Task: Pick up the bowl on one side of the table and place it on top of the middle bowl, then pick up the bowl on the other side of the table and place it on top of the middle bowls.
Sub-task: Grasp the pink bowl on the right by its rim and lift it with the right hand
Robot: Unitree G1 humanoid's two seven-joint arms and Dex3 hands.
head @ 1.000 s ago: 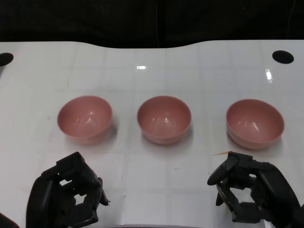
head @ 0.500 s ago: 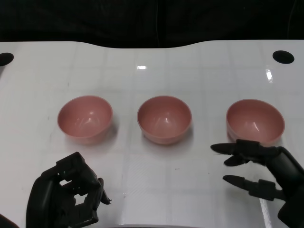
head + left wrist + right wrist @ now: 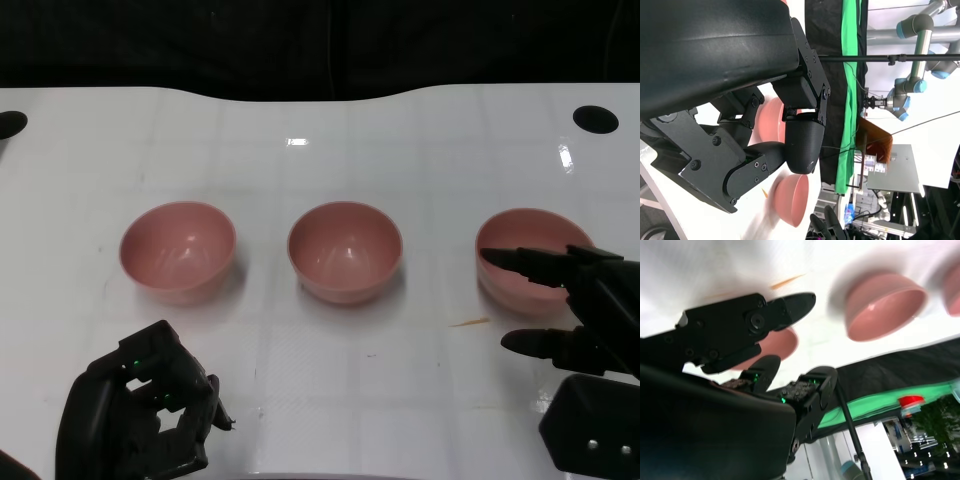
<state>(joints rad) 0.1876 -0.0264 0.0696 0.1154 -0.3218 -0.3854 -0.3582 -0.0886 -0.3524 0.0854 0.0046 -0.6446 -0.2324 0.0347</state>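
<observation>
Nothing is stacked yet: three pink bowls are set apart across the tabletop. The right-side bowl is ungripped, its near side under the spread right hand. The left hand is curled, holding nothing.

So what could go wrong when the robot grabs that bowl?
The right hand is open, with fingers over the right bowl. The bowl is round and smooth, so it might slip or tip as the fingers close. A nudge could slide it across the glossy table. The small orange sliver beside it might get in the way.
</observation>
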